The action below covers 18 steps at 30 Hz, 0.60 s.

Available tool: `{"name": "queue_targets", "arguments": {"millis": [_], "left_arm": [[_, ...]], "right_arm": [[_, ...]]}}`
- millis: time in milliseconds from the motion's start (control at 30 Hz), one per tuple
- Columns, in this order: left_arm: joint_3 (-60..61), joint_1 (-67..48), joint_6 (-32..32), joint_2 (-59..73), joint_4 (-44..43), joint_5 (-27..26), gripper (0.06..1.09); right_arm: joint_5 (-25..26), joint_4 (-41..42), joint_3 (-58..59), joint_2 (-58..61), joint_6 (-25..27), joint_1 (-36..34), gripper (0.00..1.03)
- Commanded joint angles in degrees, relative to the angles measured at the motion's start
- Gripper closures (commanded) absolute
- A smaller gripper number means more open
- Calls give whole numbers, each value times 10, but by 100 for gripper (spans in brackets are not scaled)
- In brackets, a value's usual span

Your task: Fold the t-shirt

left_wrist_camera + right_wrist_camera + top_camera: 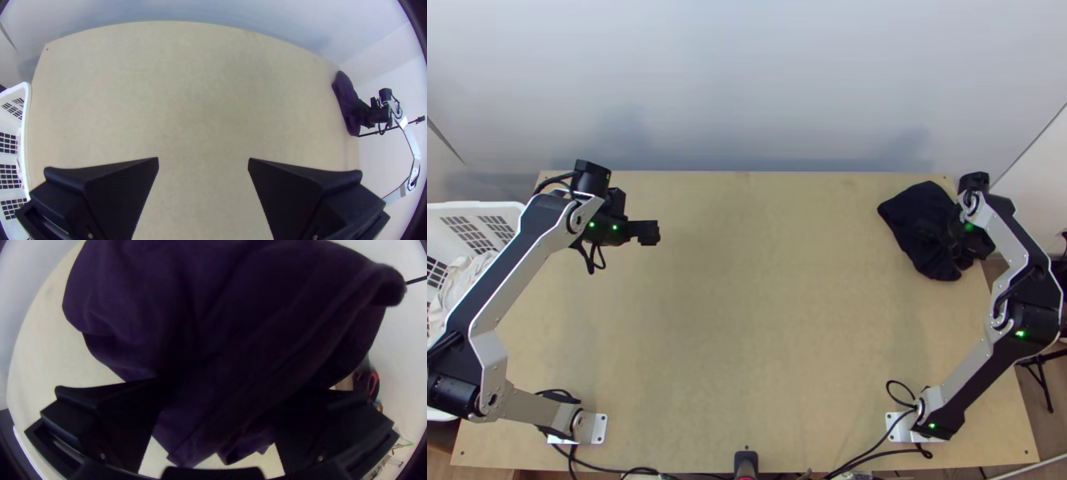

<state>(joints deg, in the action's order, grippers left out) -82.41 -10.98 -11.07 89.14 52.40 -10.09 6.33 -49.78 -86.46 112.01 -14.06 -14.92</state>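
Observation:
The dark navy t-shirt [917,220] lies bunched at the table's far right corner. Over its right part is my right gripper [951,238], dark against the dark cloth. In the right wrist view, the t-shirt [213,306] fills the space ahead of and between the fingers of the right gripper [217,393], which stand wide apart; their tips blend into the cloth. My left gripper [649,232] is over the table's far left part, well away from the shirt. The left wrist view has the left gripper [203,161] open with bare tabletop between its fingers, and the t-shirt [344,100] far off.
A white slatted basket [483,210] with pale cloth [463,280] inside stands against the table's left edge. Bare wooden tabletop [763,296] lies between the two arms. Cables run along the near edge, where a small dark object [746,462] sits at the middle.

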Motion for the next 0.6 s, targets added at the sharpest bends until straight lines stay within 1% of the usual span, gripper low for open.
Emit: {"name": "queue_targets", "arguments": {"millis": [0,167,267,400,433,500,567], "left_arm": [[8,8,3,-12,0,0,11],[9,9,3,-14,0,0,11],[15,9,3,-20,0,0,11],[25,12,3,-27,0,0,11],[29,13,3,-28,0,0,11],[36,14,3,-31,-1,1,11],[41,15,3,-34,-4,1,11]], "right_arm": [[-29,-111,-31,1,24,3,3],[-31,-123,-7,-43,42,-8,3],[-34,-164,-8,-66,54,-14,3],[-66,-204,-7,-120,69,-13,4],[-80,-210,-6,-137,74,-12,4],[-91,-210,-4,-158,78,0,4],[-92,-211,-8,-166,86,16,12]]}}
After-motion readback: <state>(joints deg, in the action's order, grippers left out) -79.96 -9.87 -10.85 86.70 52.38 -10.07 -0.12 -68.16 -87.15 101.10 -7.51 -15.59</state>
